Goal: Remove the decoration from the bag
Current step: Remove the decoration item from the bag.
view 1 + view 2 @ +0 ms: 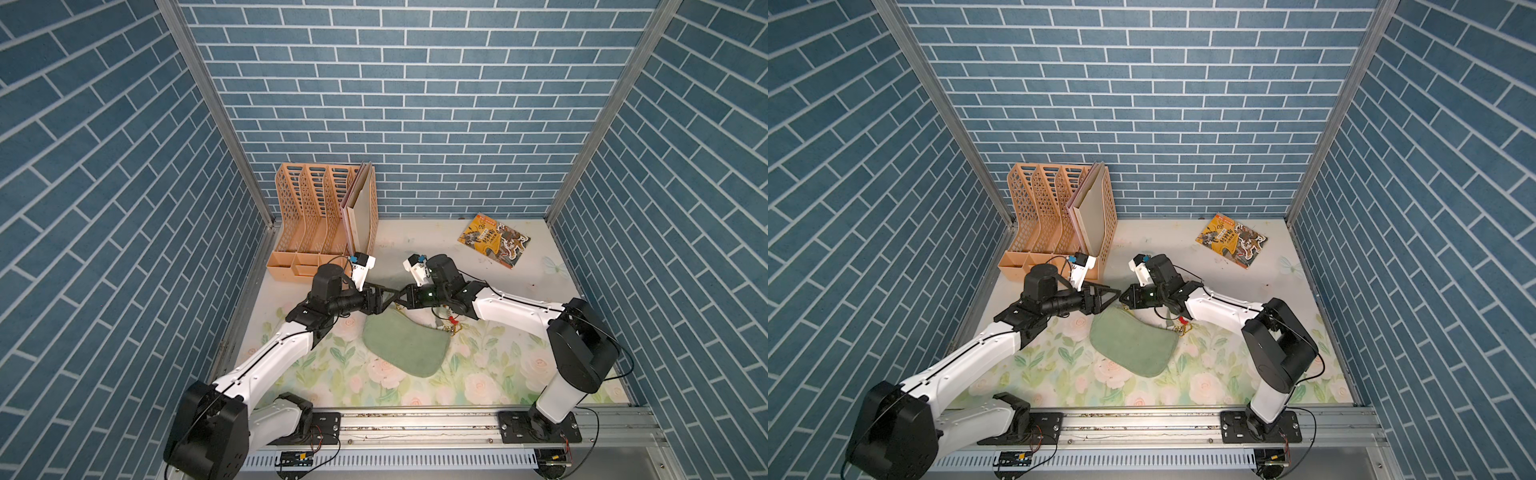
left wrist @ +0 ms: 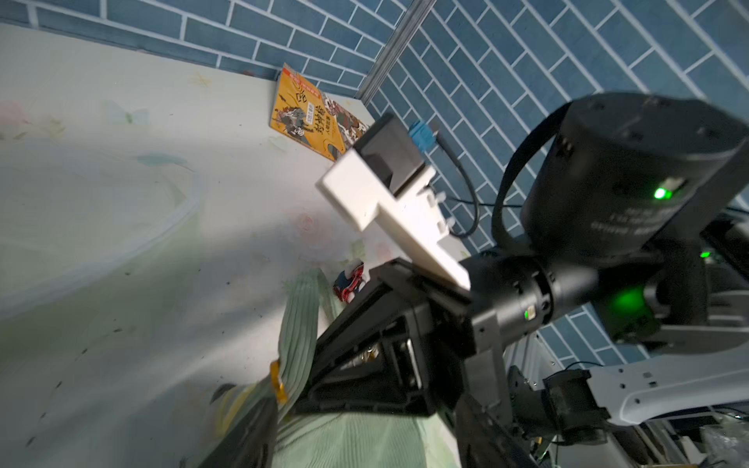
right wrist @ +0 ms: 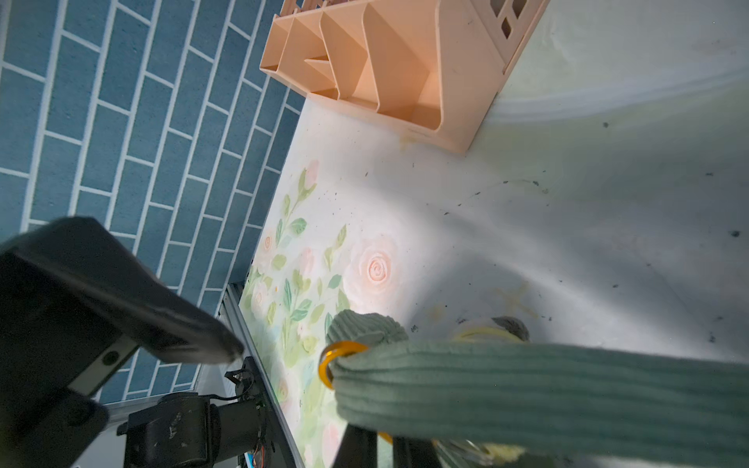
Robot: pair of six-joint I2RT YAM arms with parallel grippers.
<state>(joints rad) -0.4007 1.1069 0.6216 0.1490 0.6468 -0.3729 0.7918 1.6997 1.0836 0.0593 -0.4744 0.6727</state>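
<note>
Nearest the lens: the strap [image 3: 527, 385], ribbed green, runs right under the right wrist camera with a gold ring [image 3: 333, 360] at its end.

Right hand [image 1: 1125, 300]: closed, and it appears to pinch that strap. The left wrist view shows the strap rising to its tips.

Left hand [image 1: 1117, 293]: jaws look parted, with nothing between them. It sits tip to tip with the right hand, just below centre in both top views.

Bag [image 1: 399, 345]: flat on the bench [image 1: 457, 257], centre of frame, below the two hands.

Decoration [image 1: 451, 321]: a small white and red item lying on the bench at the bag's right end, right of centre. It is beside a gold clasp [image 1: 456, 329] and partly under the right arm. Neither hand touches it.

Progress, as a judgement: the removal is not yet done. The decoration lies close against the bag's right end, and I cannot tell whether its clasp is undone. What has been achieved is a hold on the strap at the other end. Freeing the clasp and carrying the decoration clear both remain.

Count:
- bag: one
- decoration: one
- hands: two
- peach file rack [image 1: 316, 216]: one, upper left of centre, four slots
- folders [image 1: 361, 208]: a few, in its right slot
- booklet [image 1: 494, 240]: one, upper right of the bench
</note>
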